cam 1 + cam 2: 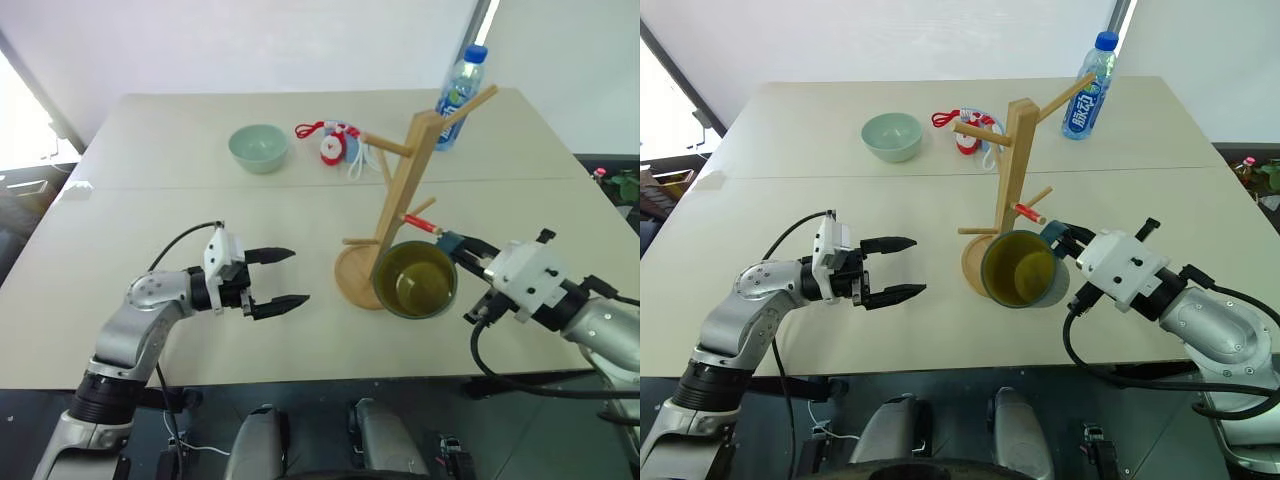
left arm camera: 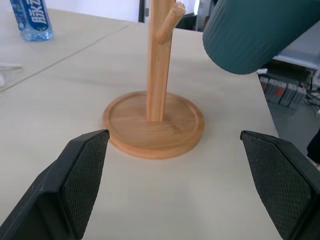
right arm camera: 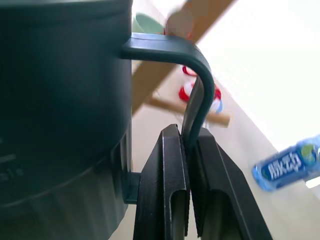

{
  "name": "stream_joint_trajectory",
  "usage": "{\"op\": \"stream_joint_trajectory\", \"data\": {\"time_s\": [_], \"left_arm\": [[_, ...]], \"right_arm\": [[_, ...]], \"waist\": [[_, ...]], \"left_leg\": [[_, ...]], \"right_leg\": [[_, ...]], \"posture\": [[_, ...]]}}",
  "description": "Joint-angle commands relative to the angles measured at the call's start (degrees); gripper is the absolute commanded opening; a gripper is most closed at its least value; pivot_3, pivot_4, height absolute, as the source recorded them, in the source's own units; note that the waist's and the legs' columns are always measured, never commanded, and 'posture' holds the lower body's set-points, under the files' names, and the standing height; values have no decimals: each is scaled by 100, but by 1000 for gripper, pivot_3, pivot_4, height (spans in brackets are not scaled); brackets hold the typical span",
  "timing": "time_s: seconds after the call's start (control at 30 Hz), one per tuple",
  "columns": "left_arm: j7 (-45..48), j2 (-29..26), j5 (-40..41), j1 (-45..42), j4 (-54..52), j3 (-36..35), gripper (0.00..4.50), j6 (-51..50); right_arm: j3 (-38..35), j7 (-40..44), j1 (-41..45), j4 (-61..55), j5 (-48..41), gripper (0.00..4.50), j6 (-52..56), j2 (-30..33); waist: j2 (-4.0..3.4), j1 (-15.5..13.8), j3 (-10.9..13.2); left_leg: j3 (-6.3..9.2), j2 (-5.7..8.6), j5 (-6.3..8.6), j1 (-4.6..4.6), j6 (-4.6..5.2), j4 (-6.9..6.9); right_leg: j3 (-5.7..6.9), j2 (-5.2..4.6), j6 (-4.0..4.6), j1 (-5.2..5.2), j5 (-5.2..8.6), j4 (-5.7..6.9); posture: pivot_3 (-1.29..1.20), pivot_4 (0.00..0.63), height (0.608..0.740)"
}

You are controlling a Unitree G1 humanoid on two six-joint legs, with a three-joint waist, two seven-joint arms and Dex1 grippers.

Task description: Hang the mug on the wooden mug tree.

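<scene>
The dark teal mug (image 1: 416, 279) with a yellow-green inside hangs in the air, tipped so its mouth faces me, just in front of the wooden mug tree (image 1: 400, 190). My right gripper (image 3: 189, 145) is shut on the mug's loop handle (image 3: 192, 75), close to the red-tipped peg (image 1: 420, 222). The tree's round base (image 2: 152, 122) stands on the table. My left gripper (image 1: 290, 277) is open and holds nothing. It points toward the tree's base from the left, a short way off.
A pale green bowl (image 1: 258, 147) sits at the back of the table (image 1: 150, 230). Red and white small items (image 1: 332, 142) lie beside it, and a water bottle (image 1: 458, 92) stands behind the tree. The table's front edge runs just below both arms.
</scene>
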State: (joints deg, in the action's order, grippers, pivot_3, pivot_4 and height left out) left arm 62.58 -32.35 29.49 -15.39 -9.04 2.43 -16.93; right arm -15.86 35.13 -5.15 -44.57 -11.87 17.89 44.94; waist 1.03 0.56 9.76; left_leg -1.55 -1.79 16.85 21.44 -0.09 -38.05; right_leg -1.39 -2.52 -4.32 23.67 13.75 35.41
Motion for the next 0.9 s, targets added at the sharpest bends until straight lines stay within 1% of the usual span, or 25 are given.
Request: {"op": "stream_joint_trajectory", "data": {"time_s": [0.03,0.17,0.37,0.6,0.77,0.9], "left_arm": [[86,-9,387,-179,-210,-248,4500,-154],[105,-33,639,-364,-317,-315,4500,-415],[137,-78,743,-539,-430,-283,4500,-570],[51,-185,1381,-763,-858,-554,4500,-1127],[-91,-182,1550,-800,-1024,-623,4500,-1285],[-154,-179,1576,-752,-1099,-601,4500,-1288]], "right_arm": [[-102,-15,123,-341,-81,21,190,50],[-143,36,173,-524,-132,21,389,79],[-63,41,437,-610,-139,21,656,144],[277,-62,836,-438,-117,21,1003,55],[560,-110,1056,-228,30,21,1083,49],[645,-125,1165,-154,-15,21,1192,9]], "waist": [[1,1,0],[2,4,1],[4,14,2],[5,13,2],[6,13,3],[6,10,3]], "left_leg": [[0,0,0,-1,0,0],[-1,1,0,0,0,0],[-1,1,0,0,0,0],[0,1,0,0,0,0],[-1,2,0,0,0,0],[0,3,0,1,0,0]], "right_leg": [[0,-1,0,-1,0,0],[0,-2,0,-1,0,-1],[0,0,0,0,0,-1],[0,0,0,0,0,-1],[0,-1,0,0,0,-1],[0,0,0,0,0,-1]], "posture": [[0,150,740],[0,150,740],[0,150,740],[0,150,740],[0,150,740],[0,150,740]]}}
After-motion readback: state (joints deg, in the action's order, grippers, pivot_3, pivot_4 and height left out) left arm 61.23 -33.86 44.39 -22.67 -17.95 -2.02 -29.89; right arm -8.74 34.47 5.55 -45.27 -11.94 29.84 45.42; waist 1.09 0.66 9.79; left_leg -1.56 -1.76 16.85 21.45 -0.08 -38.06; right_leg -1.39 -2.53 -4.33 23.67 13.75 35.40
